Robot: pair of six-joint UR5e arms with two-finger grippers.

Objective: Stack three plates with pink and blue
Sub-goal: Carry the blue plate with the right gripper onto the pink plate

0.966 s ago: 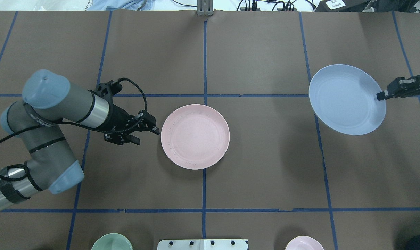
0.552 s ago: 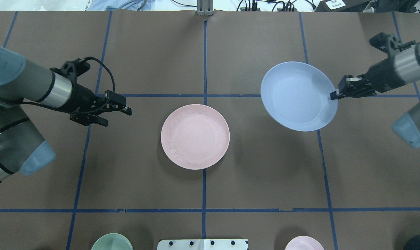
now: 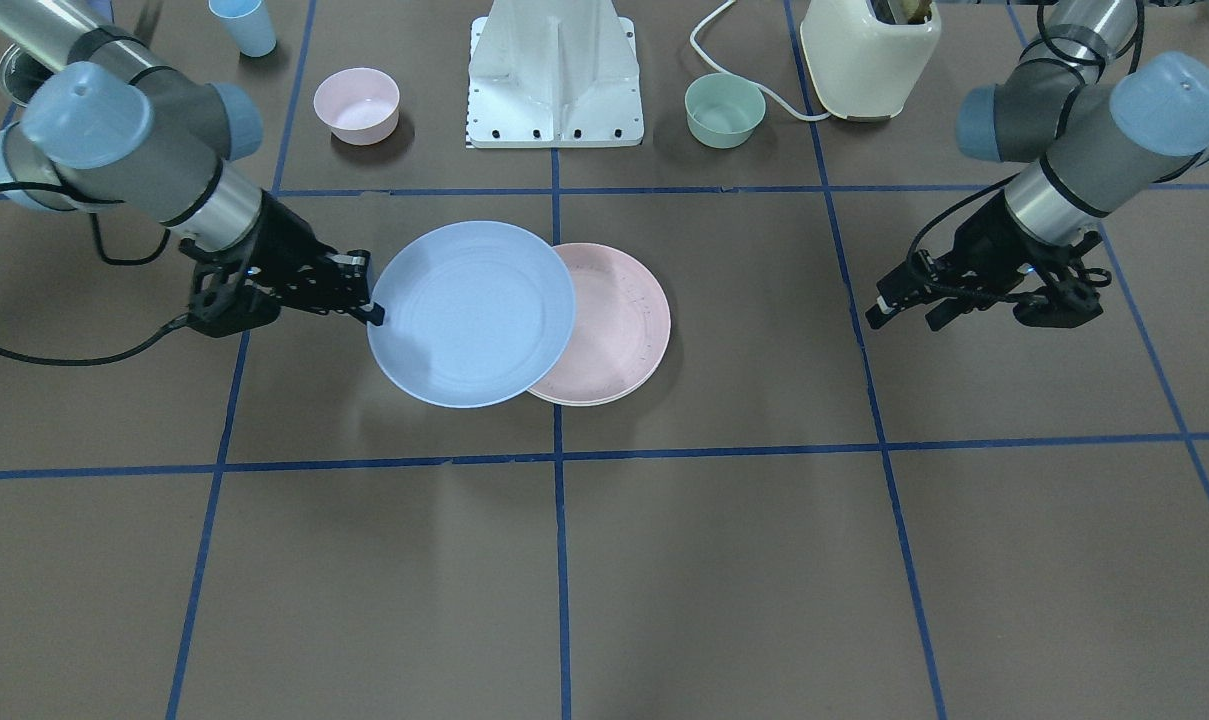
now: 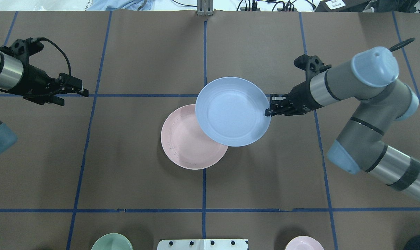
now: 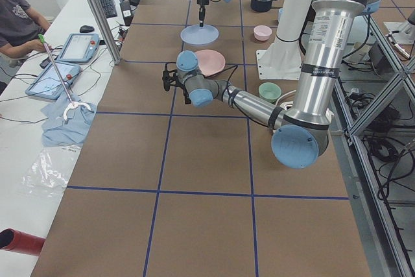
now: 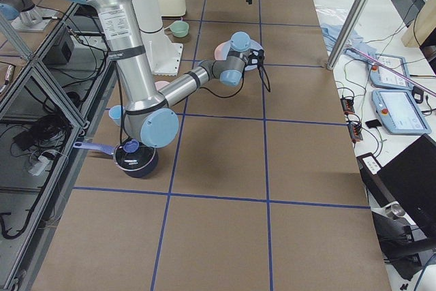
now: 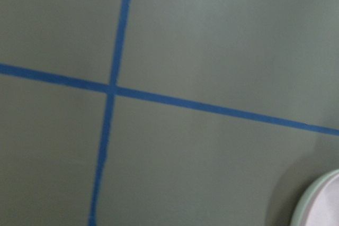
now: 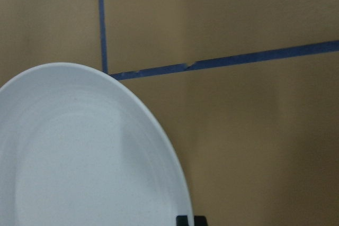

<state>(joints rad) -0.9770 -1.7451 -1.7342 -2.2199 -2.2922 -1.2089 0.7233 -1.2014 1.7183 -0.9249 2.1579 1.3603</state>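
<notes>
My right gripper (image 4: 268, 111) is shut on the right rim of the pale blue plate (image 4: 233, 111) and holds it above the table, tilted. The blue plate overlaps the far right part of the pale pink plate (image 4: 185, 144), which lies flat at the table's middle. In the front view the blue plate (image 3: 469, 315) covers the pink plate's (image 3: 619, 320) left side. A thin cream edge (image 3: 589, 400) shows under the pink plate; the cream-white plate is otherwise hidden. My left gripper (image 4: 75, 98) is open and empty, far left of the plates.
A green bowl (image 3: 724, 110), a small pink bowl (image 3: 356, 103), a blue cup (image 3: 247, 25) and a cream appliance (image 3: 869, 50) stand near the robot's white base (image 3: 554, 80). A dark pot (image 6: 133, 158) sits by the right arm's base.
My right arm has carried the blue plate leftward from the table's right side to above the pink plate. My left arm has drawn back to the left and away, still open.
</notes>
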